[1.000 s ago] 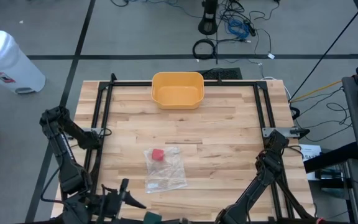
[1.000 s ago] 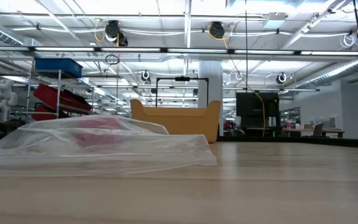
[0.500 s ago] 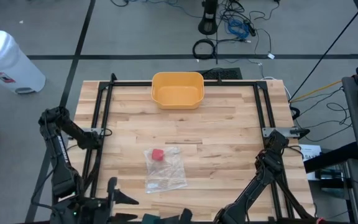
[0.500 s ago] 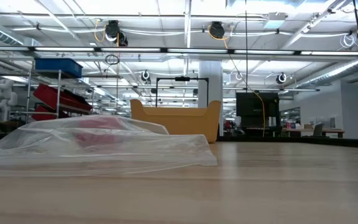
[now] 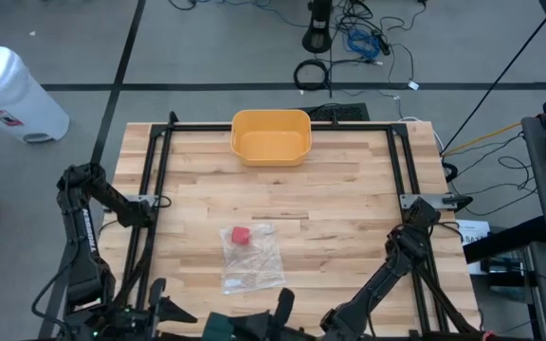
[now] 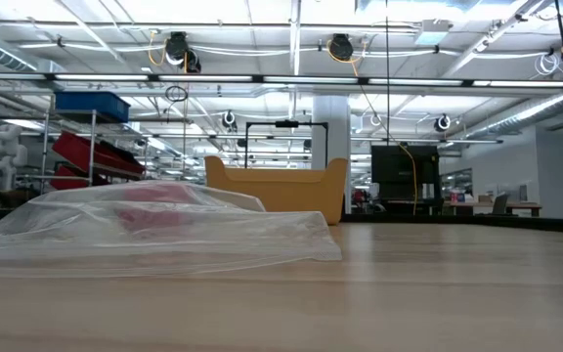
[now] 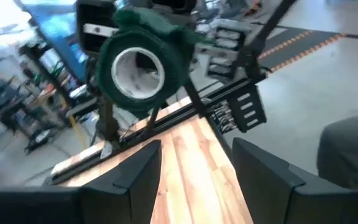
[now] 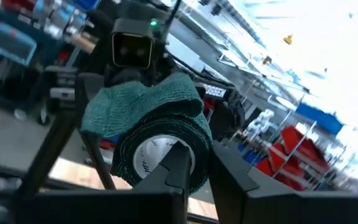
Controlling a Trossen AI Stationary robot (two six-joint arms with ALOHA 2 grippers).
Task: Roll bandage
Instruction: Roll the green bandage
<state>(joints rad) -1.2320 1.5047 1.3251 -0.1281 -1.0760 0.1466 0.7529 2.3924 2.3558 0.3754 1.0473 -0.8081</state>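
jaws, right: nearly closed, the right gripper [image 8: 185,180] pinches the rim of a green bandage roll [image 8: 151,134], one finger inside the white core, a loose flap of green cloth draped over the top.
jaws, left: the left gripper [image 7: 194,165] stands parted and empty, its two fingers either side of a clear gap.
bandage position: held in the air at the near edge of the table, between the two arms, not resting on the wood.
key relation: the roll sits straight ahead of the left gripper's gap, its open core facing that wrist camera, so its axis runs roughly along the line between the two grippers.
nearer arm: right arm already has it; left arm is just apart from it and looks best placed to take the loose end.
table [image 5: 349,208]: pale wood planks with a black frame around them.
other items: yellow bin [image 5: 270,137] at the far edge; clear plastic bag [image 5: 250,256] with a small red object [image 5: 241,236] inside, near the middle, well apart from the roll.
room: open workshop, shelving and ceiling lights beyond; white container [image 5: 12,93] on the floor.
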